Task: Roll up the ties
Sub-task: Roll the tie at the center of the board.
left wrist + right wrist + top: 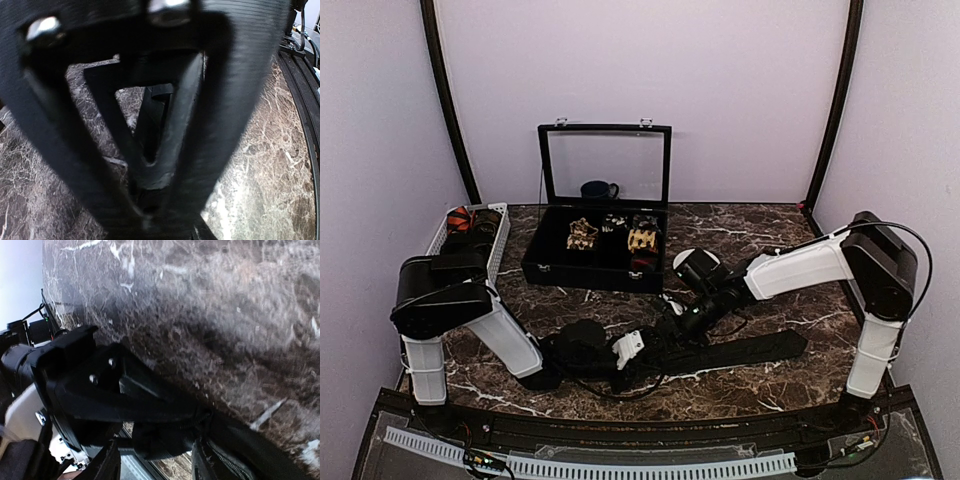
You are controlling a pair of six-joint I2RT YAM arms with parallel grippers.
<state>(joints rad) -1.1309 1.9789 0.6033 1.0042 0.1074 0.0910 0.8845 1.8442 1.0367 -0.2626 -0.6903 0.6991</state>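
Black tie [750,347] lies flat at 5 o'clock on the counter [770,270], broader end toward 3 o'clock, the other end toward 9 o'clock among the arms.

Judged: light, limp, slippery cloth with no stiffness. Best pinched at the narrow end and kept taut while rolling.

Left gripper [636,352]: jaws drawn nearly together at the tips, at that end. Cloth between them not confirmable.

Right gripper [683,322]: low, near the tie. Jaw opening cannot be told.
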